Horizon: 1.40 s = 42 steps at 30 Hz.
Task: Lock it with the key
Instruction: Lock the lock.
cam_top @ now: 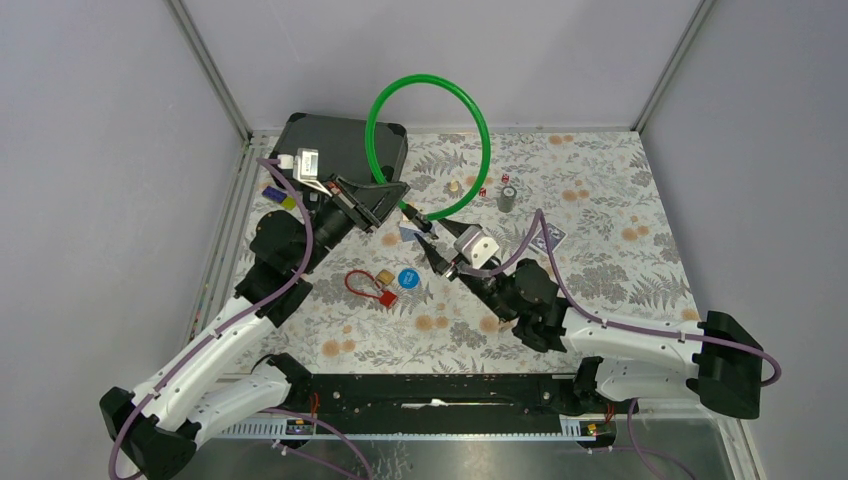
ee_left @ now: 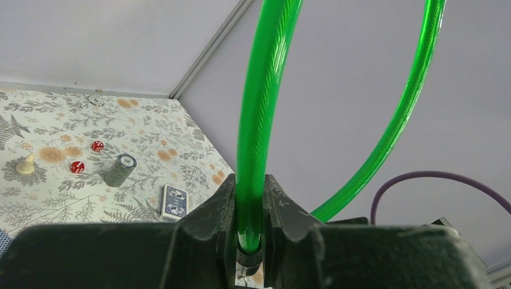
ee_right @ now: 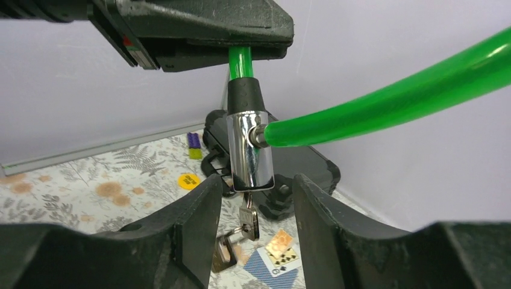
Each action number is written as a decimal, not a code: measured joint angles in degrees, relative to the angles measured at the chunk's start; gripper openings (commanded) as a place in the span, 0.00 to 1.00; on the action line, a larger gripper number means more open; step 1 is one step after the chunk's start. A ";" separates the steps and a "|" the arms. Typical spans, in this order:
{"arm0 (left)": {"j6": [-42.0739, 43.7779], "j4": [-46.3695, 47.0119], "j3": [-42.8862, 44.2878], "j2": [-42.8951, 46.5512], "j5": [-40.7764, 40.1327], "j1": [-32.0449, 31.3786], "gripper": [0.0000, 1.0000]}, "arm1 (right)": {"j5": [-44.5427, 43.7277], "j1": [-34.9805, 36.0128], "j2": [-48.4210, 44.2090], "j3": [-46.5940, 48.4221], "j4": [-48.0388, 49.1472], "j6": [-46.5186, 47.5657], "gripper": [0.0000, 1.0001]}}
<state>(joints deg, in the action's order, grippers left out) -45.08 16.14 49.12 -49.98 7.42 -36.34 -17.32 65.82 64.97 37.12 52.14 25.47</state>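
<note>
Right wrist view: the right hand (ee_right: 253, 220) stands with jaws apart on either side of the key (ee_right: 249, 221), which hangs at 6 o'clock from the chrome barrel (ee_right: 250, 150). At the barrel's 12 o'clock, the left hand (ee_left: 250, 195) is clamped on the green cable (ee_left: 265, 90).

Green cable loop (cam_top: 430, 79) arching above the far middle, black case (cam_top: 330, 140) filling the far-left corner, small padlock (cam_top: 383, 279) and blue disc (cam_top: 407, 279) mid-table, open patterned mat (cam_top: 620, 270) on the right

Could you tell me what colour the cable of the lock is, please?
The cable is bright green, clearest in the left wrist view.
</note>
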 measured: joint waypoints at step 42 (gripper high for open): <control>-2.12 3.89 0.00 0.81 3.76 -1.42 0.00 | 1.29 0.13 -7.63 3.32 2.08 -12.68 0.45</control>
<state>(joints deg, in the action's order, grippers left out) -47.20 20.03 49.12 -49.17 11.18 -37.76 -16.03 65.95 57.34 40.45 54.22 12.80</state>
